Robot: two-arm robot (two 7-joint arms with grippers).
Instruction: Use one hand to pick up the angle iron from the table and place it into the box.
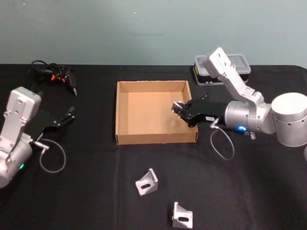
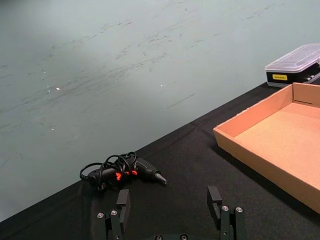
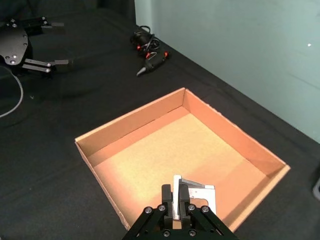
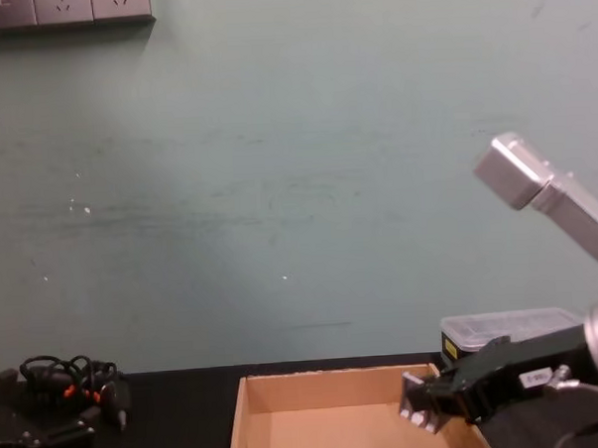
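My right gripper point(image 1: 177, 109) is shut on a silver angle iron point(image 1: 178, 105) and holds it above the floor of the tan box point(image 1: 156, 138), near the box's right wall. In the right wrist view the angle iron point(image 3: 199, 196) hangs between the shut fingers over the box's floor point(image 3: 132, 117). The chest view shows the same gripper point(image 4: 418, 405) just above the box rim point(image 4: 326, 389). Two more angle irons point(image 1: 147, 182) point(image 1: 182, 215) lie on the black table point(image 1: 86, 191) in front of the box. At the far left, my left gripper point(image 1: 67, 118) rests open and empty.
A clear-lidded plastic case point(image 1: 223, 69) stands behind the right arm. A black cable bundle with orange bits point(image 1: 53, 74) lies at the back left. In the left wrist view the open left gripper point(image 2: 169, 200) faces the bundle point(image 2: 120, 170).
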